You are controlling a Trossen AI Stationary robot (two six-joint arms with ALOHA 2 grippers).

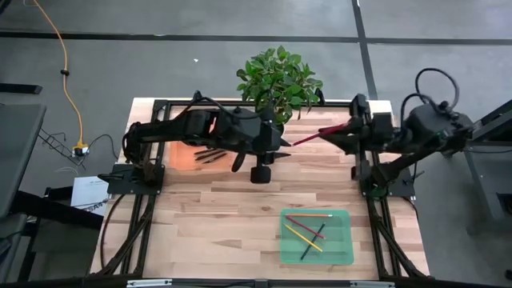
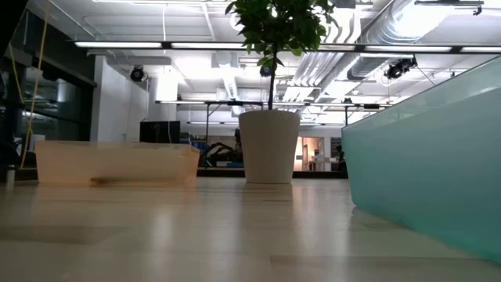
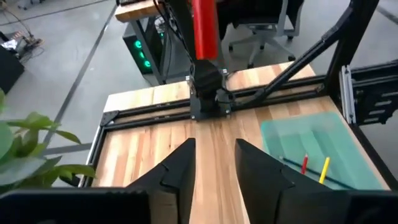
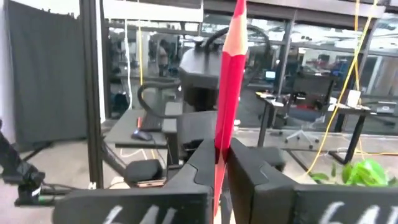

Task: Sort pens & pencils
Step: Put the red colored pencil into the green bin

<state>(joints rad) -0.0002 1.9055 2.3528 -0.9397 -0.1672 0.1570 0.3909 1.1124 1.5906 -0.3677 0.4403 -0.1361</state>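
Between right hand (image 4: 219, 163) fingers: red pencil (image 4: 229, 74), prob. clamped.

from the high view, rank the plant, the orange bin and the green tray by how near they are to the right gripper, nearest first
The right gripper holds a red pencil at the table's far right.
1. Plant: far edge, middle, just beyond the pencil's tip.
2. Green tray: near edge, right of centre, holding pencils.
3. Orange bin: far left, partly under the left arm.

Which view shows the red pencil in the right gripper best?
Right wrist view: the red pencil stands clamped in the right gripper, filling the frame. The high view shows it small; the left wrist view shows a red piece of it; the low view misses it.
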